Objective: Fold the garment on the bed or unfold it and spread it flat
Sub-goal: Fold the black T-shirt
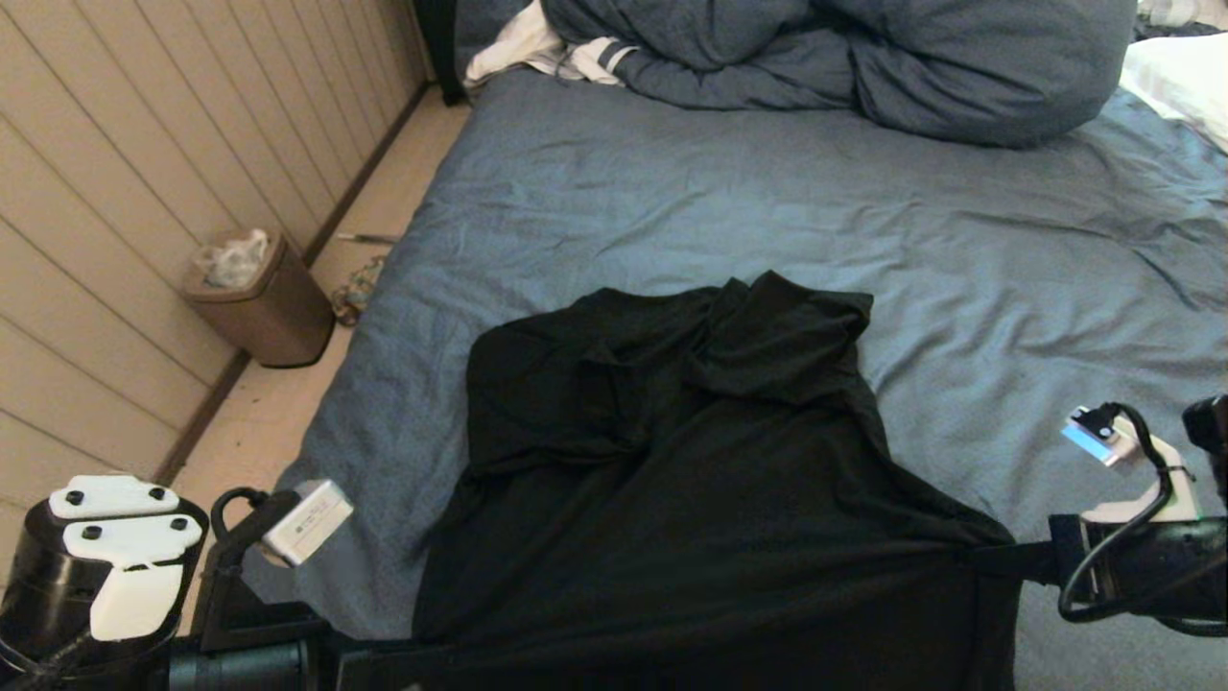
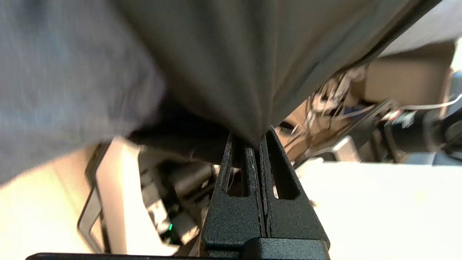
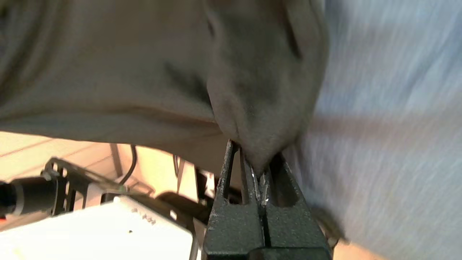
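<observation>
The garment (image 1: 691, 480), a black T-shirt with its plain black side up, lies on the bed (image 1: 672, 192), a wide slate-blue sheet. Its far part is bunched into folds, and its near edge is stretched taut between both grippers at the bed's near edge. My left gripper (image 1: 417, 657) is shut on the near left corner. The left wrist view shows the gripper (image 2: 252, 139) pinching a point of the garment (image 2: 234, 72). My right gripper (image 1: 983, 559) is shut on the near right corner. In the right wrist view the gripper (image 3: 258, 164) clamps the garment (image 3: 252, 90). No print shows.
A bulky blue-grey duvet (image 1: 863, 58) lies across the far end of the bed, with a white striped cloth (image 1: 556, 48) to its left and a white pillow (image 1: 1185, 77) at far right. A brown bin (image 1: 264, 302) stands on the floor beside the panelled wall, left of the bed.
</observation>
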Controlling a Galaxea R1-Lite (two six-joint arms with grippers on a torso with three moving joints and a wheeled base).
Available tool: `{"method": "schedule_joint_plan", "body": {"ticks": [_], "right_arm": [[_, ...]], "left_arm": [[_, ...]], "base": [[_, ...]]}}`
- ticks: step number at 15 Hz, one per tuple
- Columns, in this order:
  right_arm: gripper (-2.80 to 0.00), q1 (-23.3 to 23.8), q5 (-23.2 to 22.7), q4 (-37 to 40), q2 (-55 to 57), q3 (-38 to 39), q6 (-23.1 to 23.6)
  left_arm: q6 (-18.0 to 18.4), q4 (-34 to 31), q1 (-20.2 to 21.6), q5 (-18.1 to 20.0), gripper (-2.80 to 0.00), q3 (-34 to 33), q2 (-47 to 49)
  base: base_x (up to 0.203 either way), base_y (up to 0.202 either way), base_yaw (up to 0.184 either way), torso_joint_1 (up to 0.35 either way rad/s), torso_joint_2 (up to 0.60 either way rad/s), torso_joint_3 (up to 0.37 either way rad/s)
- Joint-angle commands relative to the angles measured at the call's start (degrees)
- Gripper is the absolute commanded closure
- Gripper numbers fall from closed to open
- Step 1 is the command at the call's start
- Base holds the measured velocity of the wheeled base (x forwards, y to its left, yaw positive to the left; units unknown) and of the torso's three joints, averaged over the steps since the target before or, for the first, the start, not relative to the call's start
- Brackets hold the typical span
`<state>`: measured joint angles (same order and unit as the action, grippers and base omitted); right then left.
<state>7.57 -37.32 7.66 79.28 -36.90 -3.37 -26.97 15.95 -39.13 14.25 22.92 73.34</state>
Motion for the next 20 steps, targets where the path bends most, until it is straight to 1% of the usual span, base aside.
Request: {"method": "schedule_joint_plan", "body": {"ticks": [1, 3, 5, 7, 9, 12, 15, 16, 17, 19, 20], "right_arm": [[0.0, -0.23, -0.28, 0.09, 0.85, -4.65, -0.69], [0.0, -0.6, -0.3, 1.16, 3.19, -9.92, -1.85], [0.0, -2.11, -0.23, 1.76, 7.17, -15.85, -3.11], [0.0, -3.66, -0.01, 1.89, 11.35, -21.62, -4.84], [0.0, -4.94, 0.13, 1.92, 15.71, -26.98, -6.13], [0.0, -6.7, 0.29, 1.92, 22.48, -33.57, -6.87], [0.0, -7.08, 0.74, 1.98, 28.84, -40.5, -7.23], [0.0, -7.07, 0.97, 1.95, 30.51, -42.62, -7.26], [0.0, -7.09, 1.15, 1.93, 31.76, -44.18, -7.27], [0.0, -7.46, 2.1, 1.92, 33.57, -45.87, -7.27], [-2.8, -7.49, 2.24, 1.92, 33.79, -46.26, -7.27]], "left_arm": [[-0.26, -0.47, 0.21, -0.06, 0.0, 3.7, 0.38], [-0.16, -1.11, 1.74, -0.1, 0.0, 6.37, 1.97], [-0.01, -1.1, 5.56, 0.04, 0.0, 9.34, 5.11], [0.06, -0.94, 9.23, 0.31, 0.0, 14.22, 8.95], [0.1, -1.09, 10.9, 0.7, 0.0, 19.14, 12.37], [0.64, -0.78, 12.88, 1.01, 0.0, 25.27, 18.88], [0.78, 0.04, 15.57, 1.27, 0.0, 31.01, 25.64], [0.9, 2.13, 16.35, 2.15, 0.0, 32.27, 26.52], [1.39, 2.78, 16.89, 3.09, 0.0, 33.06, 27.47], [2.57, 2.56, 18.16, 3.77, 0.0, 34.75, 29.61], [2.98, 1.8, 18.87, 3.77, 0.0, 35.04, 30.19]], "base": [[0.0, 0.0, 0.0, 0.0, 0.0, 0.0], [0.0, 0.0, 0.0, 0.0, 0.0, 0.0], [0.0, 0.0, 0.0, 0.0, 0.0, 0.0], [0.0, 0.0, 0.0, 0.0, 0.0, 0.0], [0.0, 0.0, 0.0, 0.0, 0.0, 0.0], [0.0, 0.0, 0.0, 0.0, 0.0, 0.0], [0.0, 0.0, 0.0, 0.0, 0.0, 0.0], [0.0, 0.0, 0.0, 0.0, 0.0, 0.0], [0.0, 0.0, 0.0, 0.0, 0.0, 0.0], [0.0, 0.0, 0.0, 0.0, 0.0, 0.0], [0.0, 0.0, 0.0, 0.0, 0.0, 0.0]]}}
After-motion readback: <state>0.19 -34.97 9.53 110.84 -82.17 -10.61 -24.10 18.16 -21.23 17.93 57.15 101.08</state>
